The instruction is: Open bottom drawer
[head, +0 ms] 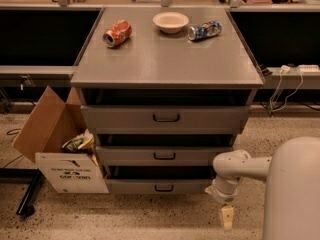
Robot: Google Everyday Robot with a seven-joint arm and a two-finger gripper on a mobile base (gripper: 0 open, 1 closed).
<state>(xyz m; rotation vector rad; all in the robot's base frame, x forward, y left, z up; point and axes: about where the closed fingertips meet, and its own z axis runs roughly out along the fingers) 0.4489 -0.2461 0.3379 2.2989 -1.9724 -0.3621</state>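
The bottom drawer [150,186] is the slimmest grey front at the base of the cabinet, with a small black loop handle [164,188]. It looks closed or barely out. Above it are the mid-sized drawer [162,155] and the tall top drawer [165,118]. My gripper [227,217] hangs pointing down toward the floor, just off the cabinet's lower right corner, to the right of the bottom drawer and apart from its handle. My white arm [250,166] reaches in from the right.
An open cardboard box [65,154] with rubbish stands against the cabinet's left side, overlapping the bottom drawer's left end. On the cabinet top [165,59] lie an orange can [117,33], a bowl [171,21] and a blue can [204,30]. Cables hang at right [285,84].
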